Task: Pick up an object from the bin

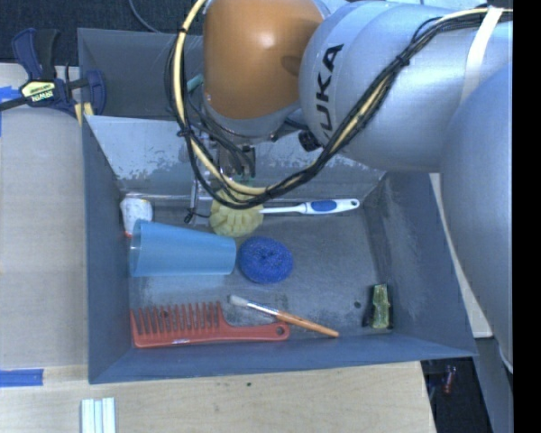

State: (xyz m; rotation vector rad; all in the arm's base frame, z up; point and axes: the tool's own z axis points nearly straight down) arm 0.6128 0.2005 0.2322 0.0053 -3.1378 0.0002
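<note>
My gripper (237, 161) hangs under the arm's wrist at the back of the bin, just above the yellowish head of a dish brush (235, 217). The brush's white and blue handle runs right along the bin's back. A light blue plastic cup (182, 250) lies on its side in front of and to the left of the gripper. A round blue scrubber (265, 261) lies beside the cup's base, in front of the brush head. Nothing shows in the gripper's grasp.
A small white piece (136, 211) sits behind the cup at the left wall. A red comb (207, 325) and a thin paintbrush (282, 316) lie along the front. A small green and black thing (380, 306) lies at the front right. The arm covers the back right.
</note>
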